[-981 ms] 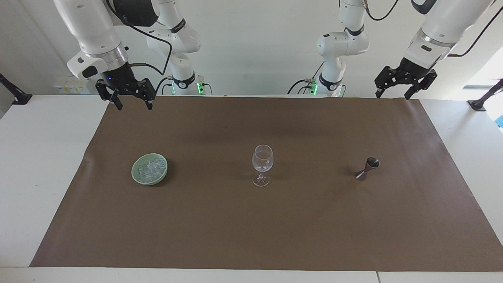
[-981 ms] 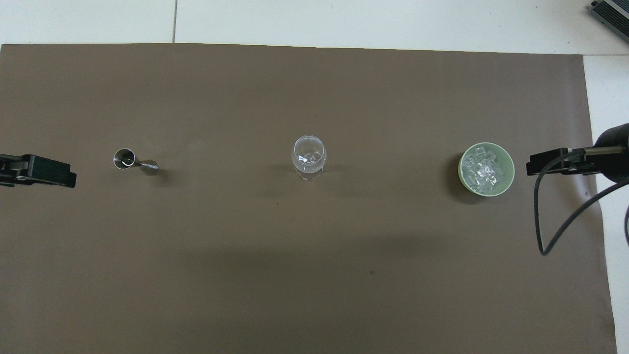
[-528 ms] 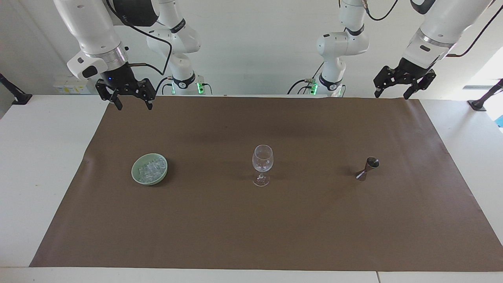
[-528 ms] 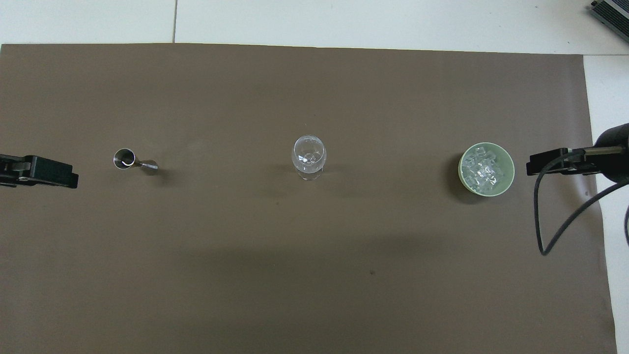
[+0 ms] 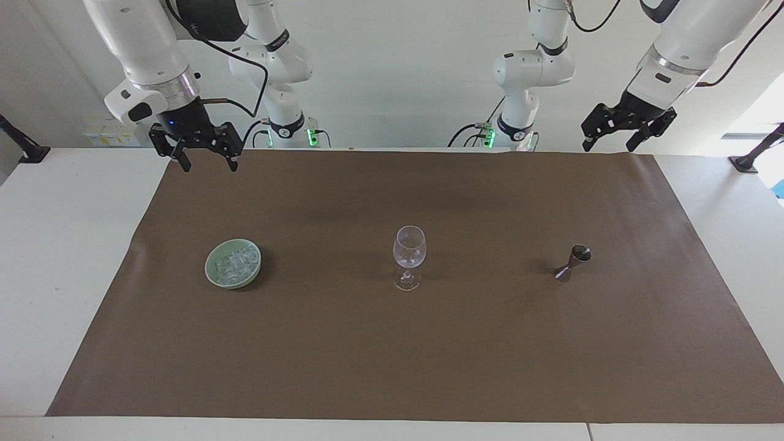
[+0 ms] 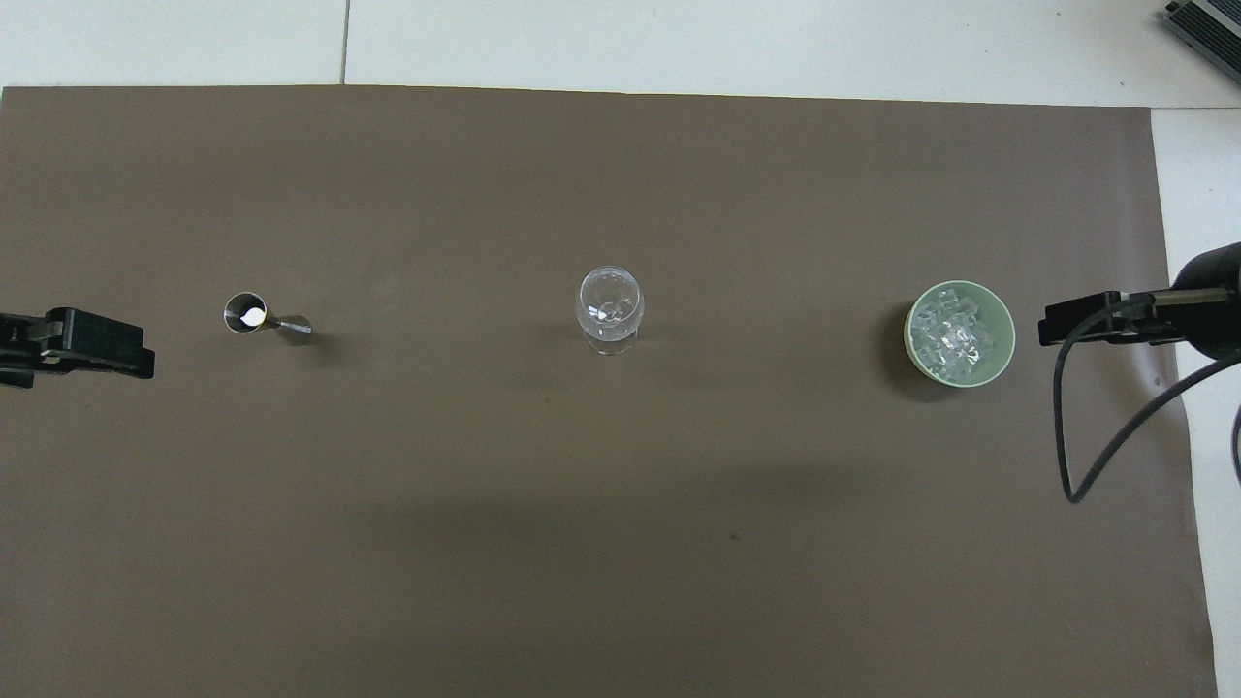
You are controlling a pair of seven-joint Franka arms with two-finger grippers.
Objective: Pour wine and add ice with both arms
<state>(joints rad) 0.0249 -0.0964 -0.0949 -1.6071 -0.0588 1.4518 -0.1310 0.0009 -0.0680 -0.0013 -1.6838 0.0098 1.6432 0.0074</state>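
A clear stemmed wine glass [image 5: 408,256] [image 6: 611,308] stands upright and empty at the middle of the brown mat. A pale green bowl [image 5: 212,274] [image 6: 1006,341] with several ice cubes [image 5: 234,263] [image 6: 955,330] sits toward the right arm's end. A small metal jigger [image 5: 572,262] [image 6: 262,317] stands toward the left arm's end. I cannot tell whether it holds wine. My right gripper [image 5: 209,165] [image 6: 1066,325] hangs open and empty in the air, over the mat's edge at its own end. My left gripper [image 5: 608,147] [image 6: 97,341] hangs open and empty over the mat's edge at the left arm's end.
The brown mat [image 5: 392,355] [image 6: 620,543] covers most of the white table [image 5: 67,245]. A black cable [image 6: 1096,456] loops down from the right arm. Black clamp stands [image 5: 18,144] sit at the table's ends.
The left gripper has barely moved. The right arm, glass, bowl and jigger have not moved.
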